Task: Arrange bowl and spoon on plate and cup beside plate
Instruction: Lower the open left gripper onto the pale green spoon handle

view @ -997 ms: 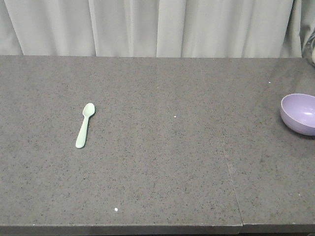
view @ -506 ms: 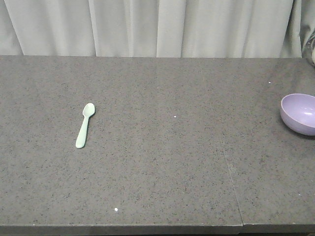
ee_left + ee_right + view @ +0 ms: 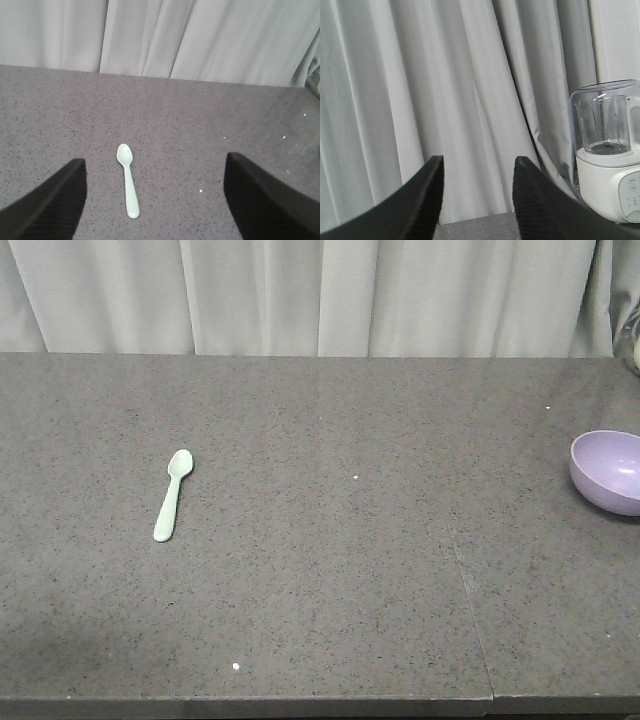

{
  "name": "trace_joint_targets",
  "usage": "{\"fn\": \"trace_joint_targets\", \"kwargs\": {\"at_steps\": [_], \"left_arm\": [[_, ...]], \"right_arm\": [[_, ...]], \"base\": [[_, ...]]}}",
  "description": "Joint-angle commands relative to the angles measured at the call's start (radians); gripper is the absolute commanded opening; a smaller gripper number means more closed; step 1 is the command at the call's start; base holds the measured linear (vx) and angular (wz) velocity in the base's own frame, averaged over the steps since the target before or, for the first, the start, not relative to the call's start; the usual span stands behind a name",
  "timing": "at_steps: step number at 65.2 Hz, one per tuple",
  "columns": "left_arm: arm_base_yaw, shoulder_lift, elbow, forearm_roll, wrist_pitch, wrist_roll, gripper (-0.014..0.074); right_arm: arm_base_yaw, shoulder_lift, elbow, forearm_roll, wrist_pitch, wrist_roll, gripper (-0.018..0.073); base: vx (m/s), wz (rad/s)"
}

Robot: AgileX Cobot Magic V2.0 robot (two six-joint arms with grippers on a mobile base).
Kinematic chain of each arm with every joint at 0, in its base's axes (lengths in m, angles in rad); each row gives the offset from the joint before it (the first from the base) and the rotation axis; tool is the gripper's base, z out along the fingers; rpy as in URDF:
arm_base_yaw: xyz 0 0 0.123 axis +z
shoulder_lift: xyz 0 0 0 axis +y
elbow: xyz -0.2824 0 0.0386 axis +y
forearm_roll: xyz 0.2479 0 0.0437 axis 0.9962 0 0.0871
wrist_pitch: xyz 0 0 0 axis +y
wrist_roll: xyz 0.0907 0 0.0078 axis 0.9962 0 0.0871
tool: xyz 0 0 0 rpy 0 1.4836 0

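In the left wrist view we see the left gripper (image 3: 154,165) released, its two dark fingers (image 3: 50,205) spread wide with nothing between them but the table below. The spoon (image 3: 128,185) lies flat on that surface, untouched, a little left of the midline between the fingers, with its scoop toward the far curtain and its handle toward the near edge. The right gripper (image 3: 477,165) is likewise unclenched and empty. Its textured black fingers (image 3: 420,200) stand apart and point at the curtain rather than down at the table. From the front view we place the spoon (image 3: 172,497) on the left half of the table (image 3: 350,570), lying slightly aslant. The bowl (image 3: 607,472) sits upright well apart from it at the far right, cut by the frame edge. The table is a dark grey speckled slab, stone-like, with a thin seam (image 3: 465,580) running from near to far right of centre and a few tiny white specks. Behind it hangs a pale grey curtain (image 3: 300,295) in long vertical folds, closing off the room. In the right wrist view a kitchen appliance (image 3: 610,150) stands at the right, a clear jug on a white base. We make out small marks on its control panel, but they are too small to read.
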Motion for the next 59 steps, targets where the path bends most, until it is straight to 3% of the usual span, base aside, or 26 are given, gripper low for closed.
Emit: {"fn": "trace_joint_targets", "kwargs": {"at_steps": [1,24,59], "left_arm": [[-0.005,0.116,-0.115,-0.019,-0.012,0.032,0.0547],[-0.005,0.586,-0.455,-0.023,0.271,0.055,0.0542],[-0.005,0.893,-0.527,-0.030,0.268,0.049,0.0542]], "right_arm": [[-0.004,0.018,-0.029,-0.014,-0.071,-0.012,0.0333],[-0.004,0.018,-0.029,-0.014,-0.048,-0.012,0.0333],[-0.004,0.018,-0.029,-0.040,-0.015,-0.012,0.0333]], "base": [[0.00,0.00],[0.00,0.00],[0.00,0.00]]}}
